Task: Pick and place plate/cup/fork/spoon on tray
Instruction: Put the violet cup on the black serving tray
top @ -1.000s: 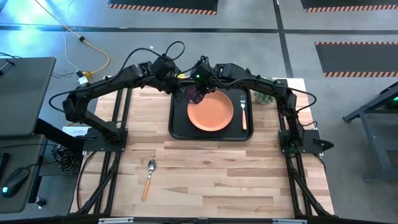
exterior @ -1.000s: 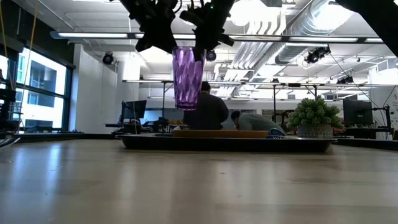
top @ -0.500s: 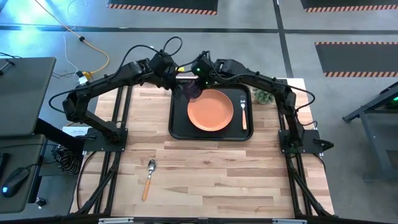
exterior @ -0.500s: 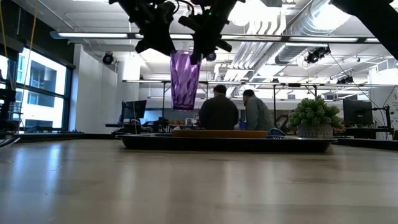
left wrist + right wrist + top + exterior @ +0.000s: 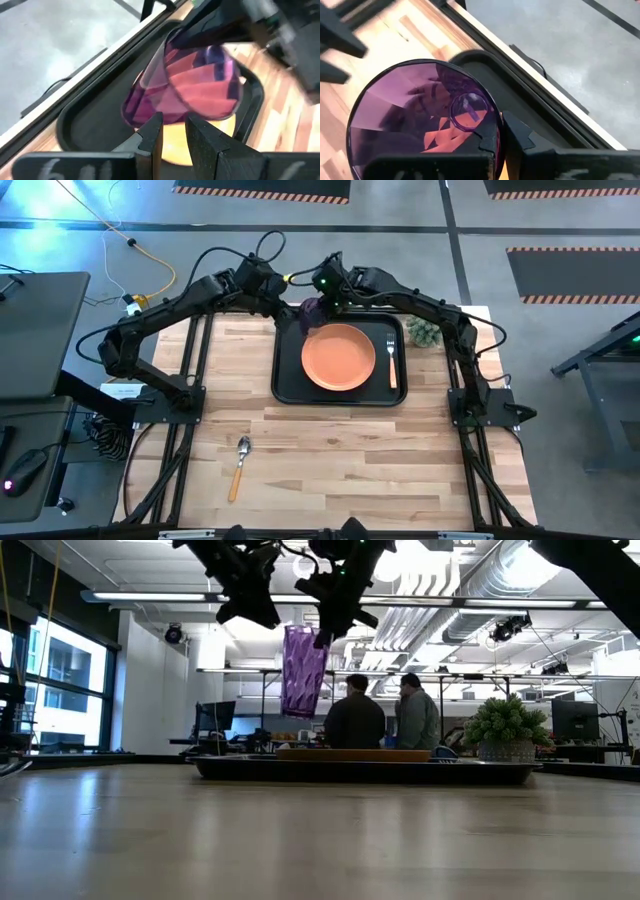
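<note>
- Wooden table [image 5: 340, 450] fills the near part of the high view, its planks bare around the spoon [image 5: 240, 465], which lies alone near the front left, well apart from everything else.
- Farther back sits the black tray [image 5: 284, 385], with the orange plate [image 5: 339, 359] resting flat in its middle.
- Just beside the plate, on the tray's right side, lies the fork [image 5: 391, 362], tines pointing away.
- Above the tray's back-left corner hangs the purple cup [image 5: 303, 670], tilted, clear of the tray floor.
- Right gripper [image 5: 322, 292] pinches the cup's rim, one finger inside and one outside.
- Left gripper [image 5: 279, 302] hovers just beside the cup with its fingers [image 5: 150, 140] narrowly parted and nothing between them.
- On the table, a small green plant [image 5: 505, 726] stands by the tray's far right, and two people [image 5: 380, 720] stand in the room behind.
</note>
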`<state>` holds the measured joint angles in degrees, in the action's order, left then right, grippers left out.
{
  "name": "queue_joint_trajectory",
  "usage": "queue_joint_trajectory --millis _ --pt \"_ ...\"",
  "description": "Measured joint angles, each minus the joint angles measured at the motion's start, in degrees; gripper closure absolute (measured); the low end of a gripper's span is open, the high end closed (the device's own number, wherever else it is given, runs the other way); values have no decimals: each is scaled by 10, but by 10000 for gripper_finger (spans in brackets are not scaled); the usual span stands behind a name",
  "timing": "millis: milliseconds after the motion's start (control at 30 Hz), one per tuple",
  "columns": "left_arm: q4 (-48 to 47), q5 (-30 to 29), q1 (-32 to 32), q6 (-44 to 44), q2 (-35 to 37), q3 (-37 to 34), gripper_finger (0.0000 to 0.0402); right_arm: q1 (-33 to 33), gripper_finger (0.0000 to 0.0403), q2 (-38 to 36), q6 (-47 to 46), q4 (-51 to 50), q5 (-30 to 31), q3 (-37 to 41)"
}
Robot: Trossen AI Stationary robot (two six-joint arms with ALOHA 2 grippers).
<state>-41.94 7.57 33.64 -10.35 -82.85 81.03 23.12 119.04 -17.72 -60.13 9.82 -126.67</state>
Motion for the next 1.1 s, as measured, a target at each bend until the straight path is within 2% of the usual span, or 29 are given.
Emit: queue_joint_trajectory --millis 367,633,867,1100 --pt "-5 -9 36 21 2 0 332 42 403 7 15 84 -60 0" --pt "-4 -8 60 21 15 1 332 73 402 45 8 127 -115 0" --pt "-3 -7 79 20 34 1 332 85 403 84 0 125 -162 -1" --pt "-4 -7 84 20 37 1 332 80 402 106 -2 112 -172 -2"
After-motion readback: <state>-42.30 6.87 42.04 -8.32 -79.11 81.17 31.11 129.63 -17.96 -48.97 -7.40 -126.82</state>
